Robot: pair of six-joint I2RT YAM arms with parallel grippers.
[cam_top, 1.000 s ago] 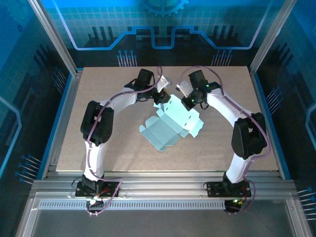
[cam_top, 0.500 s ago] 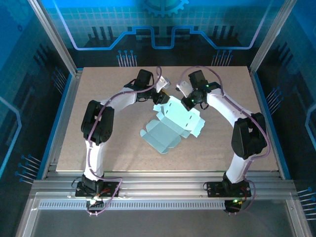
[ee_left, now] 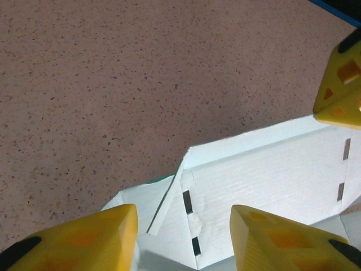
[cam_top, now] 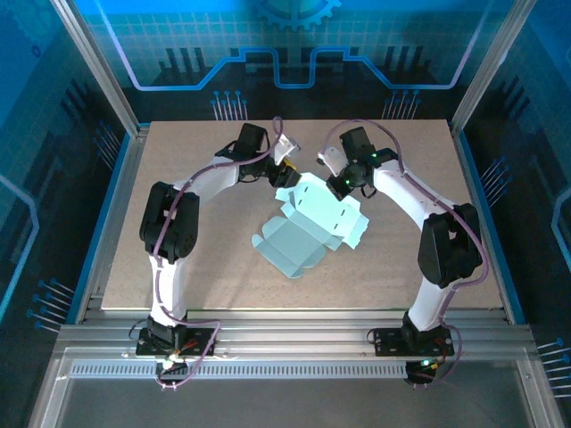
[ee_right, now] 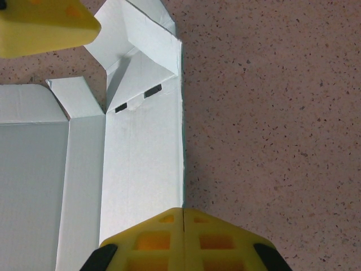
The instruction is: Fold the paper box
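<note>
The paper box point(cam_top: 303, 236) was pale mint with dark slots; the table point(cam_top: 223, 276) was speckled pinkish-brown; the fingers point(ee_left: 282, 237) were yellow.

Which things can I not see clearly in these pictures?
- Right wrist view: whether the shut right hand pinches the paper box; its fingers cover the contact.
- Top view: opening of the left hand, too small.
- Left wrist view: the box's lower part, cut off by the bottom edge.

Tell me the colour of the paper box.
Pale mint-white paper box, best in the right wrist view.
</note>
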